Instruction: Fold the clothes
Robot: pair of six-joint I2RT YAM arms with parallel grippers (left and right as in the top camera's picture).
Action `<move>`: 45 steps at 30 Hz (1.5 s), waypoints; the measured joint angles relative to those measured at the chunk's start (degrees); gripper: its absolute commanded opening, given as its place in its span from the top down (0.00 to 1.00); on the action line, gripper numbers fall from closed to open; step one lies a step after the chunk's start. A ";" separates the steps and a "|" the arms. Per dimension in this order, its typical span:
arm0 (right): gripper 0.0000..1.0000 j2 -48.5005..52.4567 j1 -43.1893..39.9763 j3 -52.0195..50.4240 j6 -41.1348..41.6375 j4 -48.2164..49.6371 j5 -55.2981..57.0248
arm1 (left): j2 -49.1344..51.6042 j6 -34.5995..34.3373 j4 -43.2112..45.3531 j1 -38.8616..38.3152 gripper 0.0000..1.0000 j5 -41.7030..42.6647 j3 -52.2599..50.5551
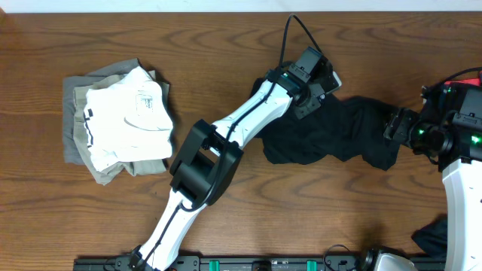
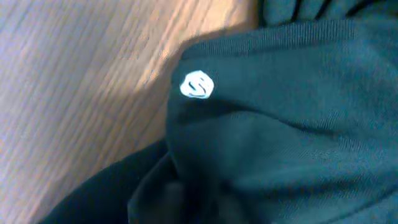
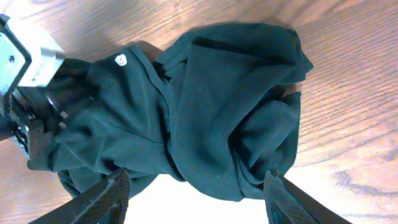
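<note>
A brown wooden table fills the background. A black shirt lies crumpled on it, stretched between the two grippers.

The left gripper presses into the shirt's end farthest from the right jaws. Its fingertips are buried in the cloth, and its jaws are nearly together. The left wrist view shows only dark fabric close up, with the small white round logo just ahead of the jaws and bare wood beyond it.

The right gripper is at the shirt's opposite end. Its fingers stand wide apart, and the bunched near edge of the shirt lies in front of and between them. From there the logo sits at the far side, beside the left gripper.

A pile of folded white and grey clothes lies well apart from both sets of jaws, behind the left arm.
</note>
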 measured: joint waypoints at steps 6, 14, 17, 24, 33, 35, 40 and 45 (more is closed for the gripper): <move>0.34 0.00 0.00 0.00 -0.02 0.37 0.07 | -1.20 -1.22 -7.63 -0.11 0.94 -6.75 0.07; 0.34 0.07 0.00 0.00 0.00 2.58 0.17 | -18.69 -2.14 -17.44 1.25 0.94 -16.15 0.35; 0.33 0.55 0.00 0.00 0.00 2.43 0.15 | -24.83 -3.65 -20.92 3.17 0.94 -18.08 1.64; 0.32 6.54 0.87 -1.05 -0.37 2.08 -1.03 | -29.31 -8.09 -27.87 9.86 0.94 -20.41 2.19; 0.27 17.27 6.38 -8.70 -8.59 12.48 -13.88 | -28.76 -10.40 -28.81 10.99 0.94 -21.24 2.16; 0.34 18.64 8.66 -9.90 -9.97 15.28 -14.99 | -28.76 -10.60 -28.81 10.99 0.94 -21.24 2.16; 0.99 19.78 12.66 -10.67 -11.34 18.56 -17.03 | -28.76 -11.06 -28.94 10.99 0.94 -22.01 2.16; 0.99 19.50 11.91 -10.05 -10.69 17.59 -17.59 | -28.76 -13.07 -29.92 10.88 0.94 -27.43 2.16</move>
